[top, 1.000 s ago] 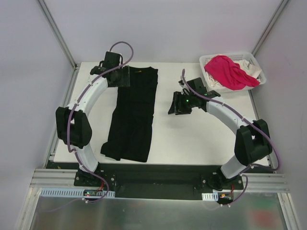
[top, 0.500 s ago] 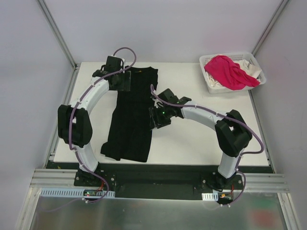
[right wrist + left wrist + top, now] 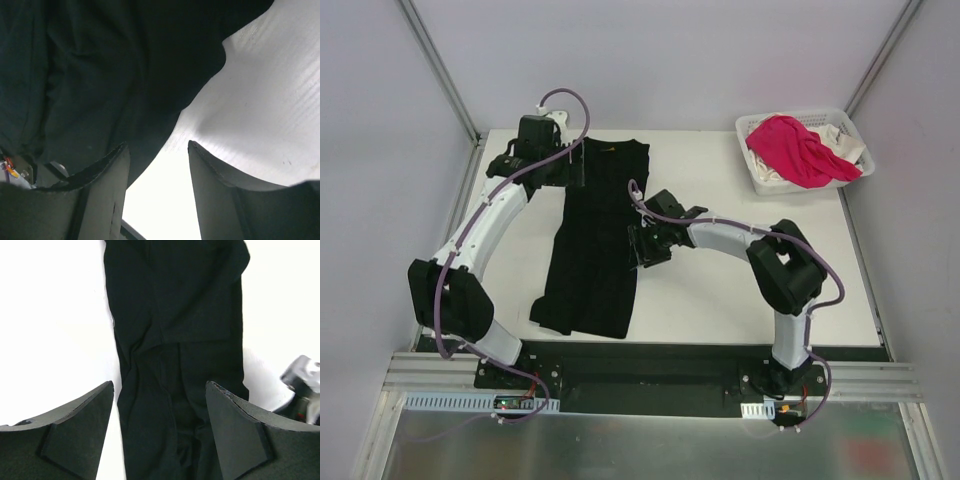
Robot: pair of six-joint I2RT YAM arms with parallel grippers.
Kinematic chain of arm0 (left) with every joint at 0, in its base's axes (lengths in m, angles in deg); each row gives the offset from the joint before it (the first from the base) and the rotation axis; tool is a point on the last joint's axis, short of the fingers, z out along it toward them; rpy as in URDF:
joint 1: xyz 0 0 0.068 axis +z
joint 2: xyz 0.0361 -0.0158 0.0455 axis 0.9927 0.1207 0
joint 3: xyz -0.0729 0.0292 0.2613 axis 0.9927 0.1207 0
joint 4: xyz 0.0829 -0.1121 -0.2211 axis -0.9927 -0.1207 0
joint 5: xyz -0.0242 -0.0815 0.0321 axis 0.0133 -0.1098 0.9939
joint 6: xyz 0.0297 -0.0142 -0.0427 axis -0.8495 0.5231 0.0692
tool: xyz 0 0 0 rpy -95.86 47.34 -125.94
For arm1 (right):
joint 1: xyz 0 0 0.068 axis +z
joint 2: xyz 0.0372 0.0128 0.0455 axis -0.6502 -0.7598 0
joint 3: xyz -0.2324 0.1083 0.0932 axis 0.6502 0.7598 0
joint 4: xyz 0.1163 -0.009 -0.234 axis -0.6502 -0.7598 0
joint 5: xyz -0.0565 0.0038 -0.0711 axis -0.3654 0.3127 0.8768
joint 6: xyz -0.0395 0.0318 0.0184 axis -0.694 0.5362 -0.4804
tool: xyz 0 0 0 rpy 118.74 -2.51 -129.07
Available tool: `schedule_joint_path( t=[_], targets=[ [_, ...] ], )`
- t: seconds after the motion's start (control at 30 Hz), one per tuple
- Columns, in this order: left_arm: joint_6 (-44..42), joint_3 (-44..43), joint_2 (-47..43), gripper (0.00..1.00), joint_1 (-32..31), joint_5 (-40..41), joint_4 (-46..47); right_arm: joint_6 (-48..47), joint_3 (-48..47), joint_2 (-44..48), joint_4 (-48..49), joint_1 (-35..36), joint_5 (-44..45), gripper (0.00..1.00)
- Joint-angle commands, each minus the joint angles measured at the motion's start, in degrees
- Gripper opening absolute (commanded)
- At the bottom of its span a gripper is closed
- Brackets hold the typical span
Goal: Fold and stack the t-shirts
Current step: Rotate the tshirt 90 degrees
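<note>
I list the black t-shirt (image 3: pixel 595 240), narrowed lengthwise on the bench (image 3: pixel 720 290), cross-folds pending; pink t-shirt (image 3: pixel 798 148) and white t-shirt (image 3: pixel 838 135) unfolded in the basket (image 3: pixel 800 113); left tool (image 3: pixel 159 390) and right tool (image 3: pixel 157 150) both released, empty.

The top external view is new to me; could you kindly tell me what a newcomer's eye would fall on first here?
A long black t-shirt, folded into a narrow strip, lies left of centre on the white table. The left gripper is open at its far left corner and the right gripper is open at its right edge. The bright pink shirt, heaped in the white basket at the far right corner, is the one splash of colour.
</note>
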Motion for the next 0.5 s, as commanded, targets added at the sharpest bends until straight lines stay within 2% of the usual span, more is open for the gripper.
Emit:
schedule_joint_path(
  t=[0.0,0.27,0.47],
  targets=[
    [-1.56,-0.39,-3.75,0.73,-0.22,-0.70,1.20,0.98,-2.66,-4.29,3.20,-0.12,-0.24,0.53],
    [-1.38,0.40,-3.32,0.73,-0.22,-1.75,1.20,0.45,-8.02,-10.28,2.85,-0.20,-0.42,0.53],
    [-1.38,0.49,-1.82,0.73,-0.22,-1.84,1.29,1.33,-8.64,-10.55,2.94,-0.20,-1.39,0.53]
  ],
)
